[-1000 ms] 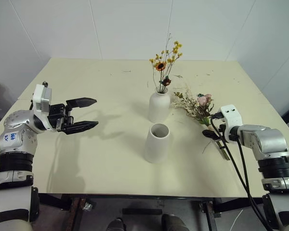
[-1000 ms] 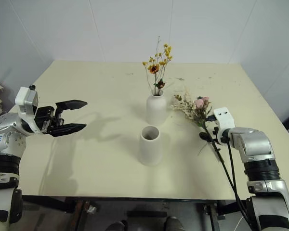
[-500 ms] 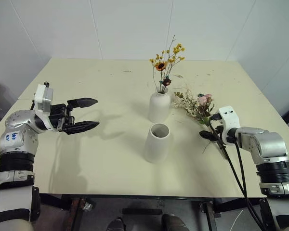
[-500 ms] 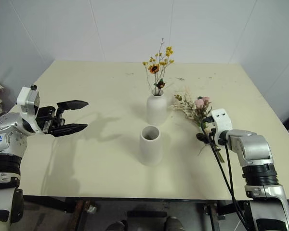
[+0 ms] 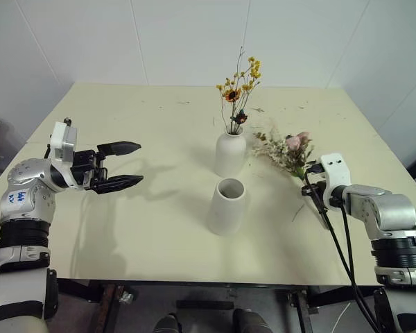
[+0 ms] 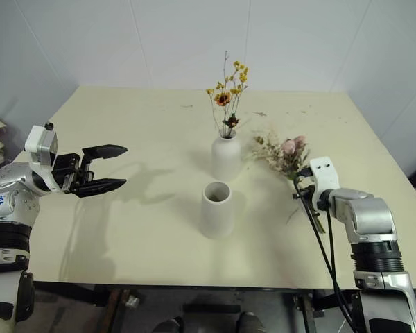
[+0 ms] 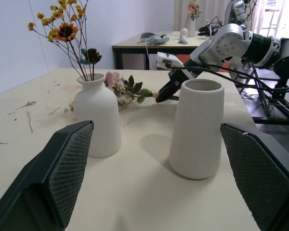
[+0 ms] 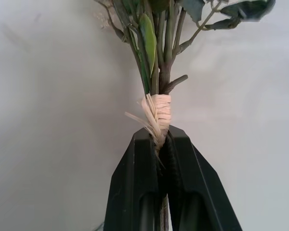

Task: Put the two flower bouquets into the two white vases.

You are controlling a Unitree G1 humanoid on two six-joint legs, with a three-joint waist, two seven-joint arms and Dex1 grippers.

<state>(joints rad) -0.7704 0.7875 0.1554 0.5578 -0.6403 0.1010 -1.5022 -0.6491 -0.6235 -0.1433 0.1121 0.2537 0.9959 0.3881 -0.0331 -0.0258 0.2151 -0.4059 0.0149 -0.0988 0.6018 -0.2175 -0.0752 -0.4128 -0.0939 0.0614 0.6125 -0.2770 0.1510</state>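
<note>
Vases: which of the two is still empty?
The cone-shaped wide-mouth vase, the one nearer the robot: its mouth is open with nothing inside. The bottle-shaped vase behind it already holds the yellow-orange dried flowers.

— What's hidden on the pink bouquet (image 8: 156, 57)?
— Its stems below the raffia tie vanish between the right gripper's (image 8: 163, 144) fingers; the blooms run past the frame's edge.
</note>
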